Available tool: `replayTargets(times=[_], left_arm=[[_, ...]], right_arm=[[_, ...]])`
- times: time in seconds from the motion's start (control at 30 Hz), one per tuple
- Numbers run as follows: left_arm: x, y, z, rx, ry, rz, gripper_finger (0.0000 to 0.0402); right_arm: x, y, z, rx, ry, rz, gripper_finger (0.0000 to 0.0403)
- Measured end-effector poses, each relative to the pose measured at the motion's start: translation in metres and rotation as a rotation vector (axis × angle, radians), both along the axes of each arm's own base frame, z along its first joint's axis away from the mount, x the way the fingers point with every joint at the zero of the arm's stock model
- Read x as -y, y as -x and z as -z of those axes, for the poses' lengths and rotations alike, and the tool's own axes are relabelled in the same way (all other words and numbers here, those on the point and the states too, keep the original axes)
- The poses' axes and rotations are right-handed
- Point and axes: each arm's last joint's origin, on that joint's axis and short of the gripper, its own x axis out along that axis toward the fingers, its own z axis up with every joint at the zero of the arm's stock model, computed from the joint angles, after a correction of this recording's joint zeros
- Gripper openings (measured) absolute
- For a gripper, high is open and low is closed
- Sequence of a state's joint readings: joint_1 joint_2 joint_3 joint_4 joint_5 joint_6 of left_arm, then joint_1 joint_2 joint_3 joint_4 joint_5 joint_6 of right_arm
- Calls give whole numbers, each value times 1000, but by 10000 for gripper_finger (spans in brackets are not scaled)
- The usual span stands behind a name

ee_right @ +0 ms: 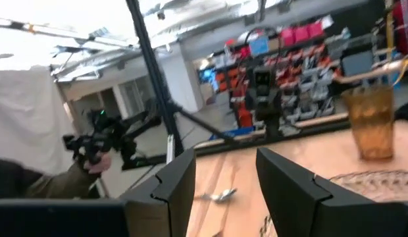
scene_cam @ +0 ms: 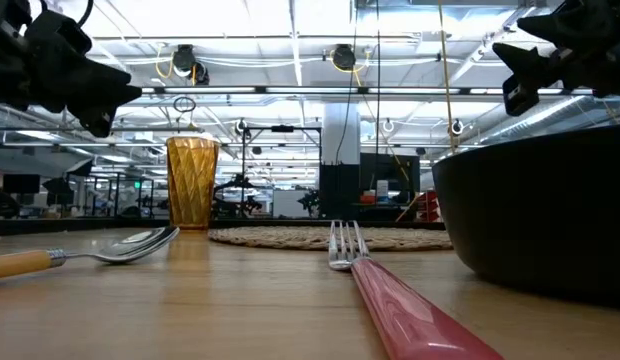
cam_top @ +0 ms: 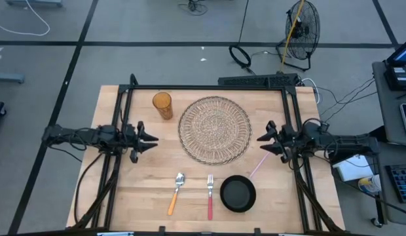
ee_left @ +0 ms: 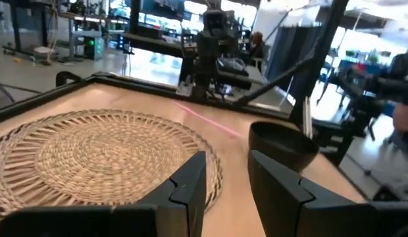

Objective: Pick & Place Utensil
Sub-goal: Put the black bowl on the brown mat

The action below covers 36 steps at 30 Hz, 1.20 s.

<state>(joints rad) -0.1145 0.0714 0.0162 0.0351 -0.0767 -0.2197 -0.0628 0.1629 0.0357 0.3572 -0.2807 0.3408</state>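
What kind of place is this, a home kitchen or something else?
Most likely a robotics lab or workshop, not a home. The wooden table stands on a grey tiled floor with loose cables and a floor fan. The low view shows a large hall with ceiling lights; shelves of storage bins stand behind.

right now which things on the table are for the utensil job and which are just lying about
For the job: spoon, fork, probably the woven placemat as target.

Lying about: amber cup, black pan.

part-open left hand (ee_left: 227,181) to the left of woven placemat (ee_left: 92,155), pan (ee_left: 283,145) beyond.
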Motion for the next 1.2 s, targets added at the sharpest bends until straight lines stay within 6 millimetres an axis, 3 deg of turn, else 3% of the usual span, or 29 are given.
replayTargets(times=[0.27,0.43,0.67,1.0,1.2], left_arm=[[1,-3,0,-3,-8,24,120],[0,-3,-4,36,-6,-14,120],[1,-3,-13,123,-52,4,120],[0,4,-61,243,-184,-21,120],[0,-1,-84,174,-215,-15,120]], right_arm=[[-1,-7,6,-61,132,-20,155],[-1,-11,-15,-5,262,-2,155],[0,-17,-27,-5,324,15,155],[0,-17,-67,116,409,48,155],[0,-15,-75,195,418,67,155]])
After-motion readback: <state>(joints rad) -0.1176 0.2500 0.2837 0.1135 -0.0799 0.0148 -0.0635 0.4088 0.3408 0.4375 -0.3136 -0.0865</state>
